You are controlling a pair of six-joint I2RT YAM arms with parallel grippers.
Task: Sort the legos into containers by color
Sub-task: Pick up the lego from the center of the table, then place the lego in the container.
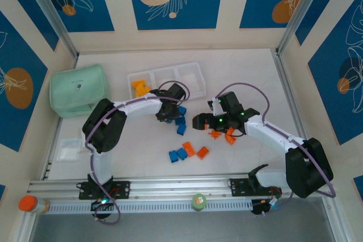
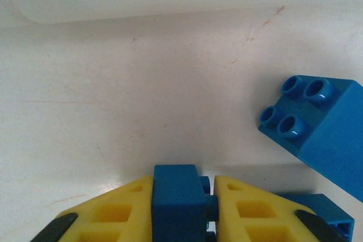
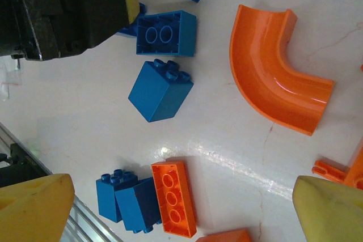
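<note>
- Left gripper [image 2: 181, 188]: yellow fingers pressed onto a small blue brick [image 2: 177, 208], pinched at bottom centre of the left wrist view. The brick looks to be at table level, but I cannot tell whether it is lifted.
- Right gripper [image 3: 181, 213]: spread wide and holding nothing, with one fingertip in each lower corner of the right wrist view, above loose bricks.
- Done: yellow-orange bricks [image 1: 140, 87] sit in the left compartment of the tray [image 1: 190, 76], upper centre of the top view.
- The other two compartments look bare, though the left arm's cable crosses part of the middle one.
- Left: every blue and red-orange brick in view is on the table.
  - a blue cluster [image 1: 181, 126] at centre
  - a red-orange pair [image 1: 222, 136] right of centre
  - a mixed group [image 1: 187, 152] at lower centre
- By this judgement roughly one colour of three is sorted, and blue is just starting.
- The left wrist view shows the grip itself, which the arm hides from above, plus a second blue brick [image 2: 317, 123] at right.
- The right wrist view resolves shapes: a red-orange curved arch [image 3: 278, 77] at upper right and an upturned red-orange brick [image 3: 173, 196] with three tubes at bottom centre.
- The tray's contents can be read from the top view.
</note>
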